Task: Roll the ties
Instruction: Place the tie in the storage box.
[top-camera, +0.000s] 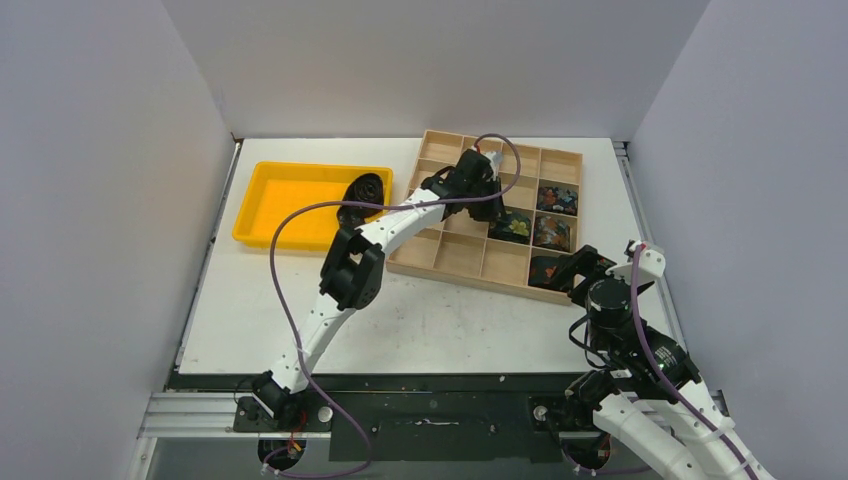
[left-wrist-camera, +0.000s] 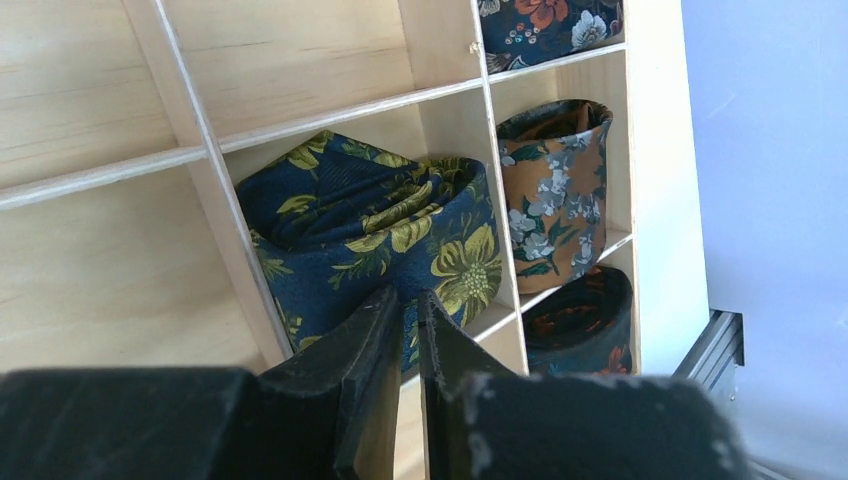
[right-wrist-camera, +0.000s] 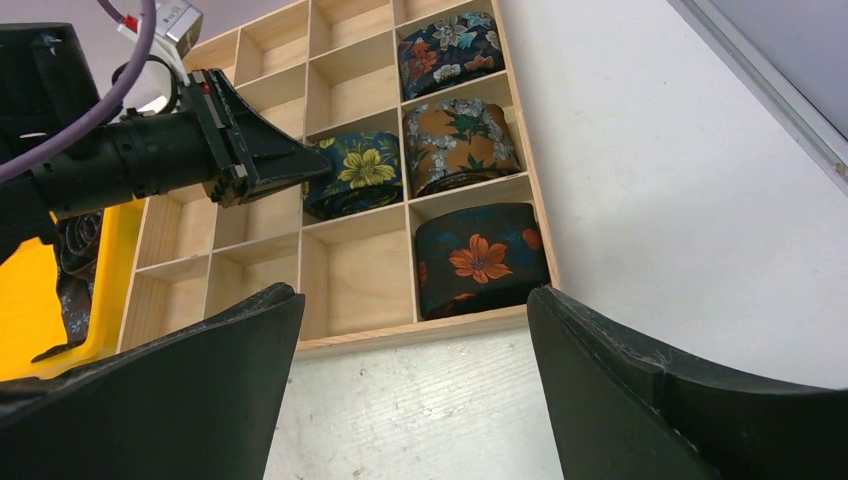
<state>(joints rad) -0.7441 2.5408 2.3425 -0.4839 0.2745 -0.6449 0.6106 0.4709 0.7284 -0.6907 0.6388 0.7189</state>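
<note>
Four rolled ties sit in the right-hand cells of the wooden compartment box (top-camera: 462, 257): navy with yellow flowers (left-wrist-camera: 370, 225), orange with grey flowers (left-wrist-camera: 555, 190), black with orange flowers (right-wrist-camera: 480, 260), and navy with mixed flowers (right-wrist-camera: 450, 50). My left gripper (left-wrist-camera: 410, 298) is shut and empty, its tips at the top of the navy-and-yellow roll (right-wrist-camera: 355, 170). My right gripper (right-wrist-camera: 412, 292) is open and empty, well above the table in front of the box near the black roll (top-camera: 548, 270). A coiled dark tie (top-camera: 362, 192) lies in the yellow tray (top-camera: 290, 200).
Most box cells on the left and middle hold nothing (right-wrist-camera: 355, 280). The left arm (top-camera: 400, 222) stretches across the box's left part, with a purple cable looping over it. White walls close in the table on the left, back and right.
</note>
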